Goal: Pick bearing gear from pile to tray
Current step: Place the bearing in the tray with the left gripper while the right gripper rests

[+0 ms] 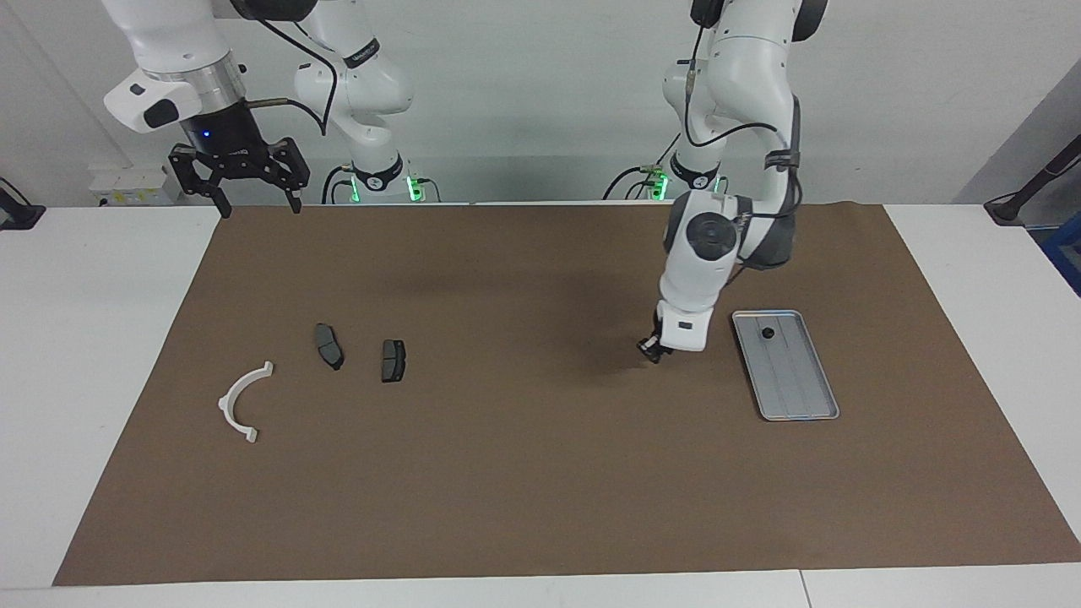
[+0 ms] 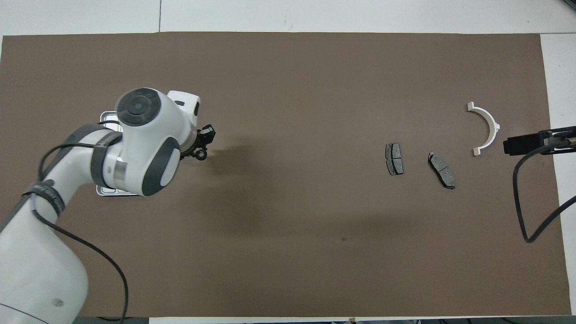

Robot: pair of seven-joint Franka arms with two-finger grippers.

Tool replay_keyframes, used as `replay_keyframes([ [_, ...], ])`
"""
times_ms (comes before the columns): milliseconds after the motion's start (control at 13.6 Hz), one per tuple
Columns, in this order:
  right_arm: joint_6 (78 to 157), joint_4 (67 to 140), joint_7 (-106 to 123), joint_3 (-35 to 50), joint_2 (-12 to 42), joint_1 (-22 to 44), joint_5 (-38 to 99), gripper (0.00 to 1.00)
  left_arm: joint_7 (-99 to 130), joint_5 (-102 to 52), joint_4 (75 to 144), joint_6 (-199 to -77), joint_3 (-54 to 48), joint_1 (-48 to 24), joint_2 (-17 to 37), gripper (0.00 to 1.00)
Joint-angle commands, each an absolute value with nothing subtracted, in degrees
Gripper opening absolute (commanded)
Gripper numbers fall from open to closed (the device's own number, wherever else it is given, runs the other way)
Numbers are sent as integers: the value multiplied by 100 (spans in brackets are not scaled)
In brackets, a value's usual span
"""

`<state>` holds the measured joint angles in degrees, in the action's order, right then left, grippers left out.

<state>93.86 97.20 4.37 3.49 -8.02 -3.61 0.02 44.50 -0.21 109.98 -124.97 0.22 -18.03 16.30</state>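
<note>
- Bearing gear (image 2: pixel 201 155): small black round piece clamped at the tip of the left gripper (image 1: pixel 651 350), fingers closed on it, above the brown mat (image 1: pixel 524 473) just beside the tray (image 1: pixel 798 397).
- Tray: lies toward the left arm's end of the table; one black round piece (image 1: pixel 768 333) rests in its robot-side end.
- Right gripper (image 1: pixel 249 198): fingers spread apart, holding nothing, raised over the mat's right end.
- Remaining pile: two brake pads (image 1: pixel 328 345), white half-ring bracket (image 1: pixel 241 400).

There are two dark brake pads (image 1: pixel 329 346) (image 1: pixel 393 361) and one white half-ring bracket (image 1: pixel 243 403). One metal tray (image 1: pixel 801 397) holds one small black round piece (image 1: pixel 768 333).
</note>
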Motion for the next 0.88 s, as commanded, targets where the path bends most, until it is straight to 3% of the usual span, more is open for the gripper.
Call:
replay_keyframes([
  [0,9352,9826,598,448,-844,-527,123,100,3423,53,11083,-12349,-53,-1092,1450,0],
  [441,9334,9817,598,448,-809,-589,123,100,1506,44,11092,-12471,-44,-124,1476,0],
  [809,9352,9817,-482,553,-791,-536,123,100,1327,44,11092,-13182,-44,96,1757,0],
])
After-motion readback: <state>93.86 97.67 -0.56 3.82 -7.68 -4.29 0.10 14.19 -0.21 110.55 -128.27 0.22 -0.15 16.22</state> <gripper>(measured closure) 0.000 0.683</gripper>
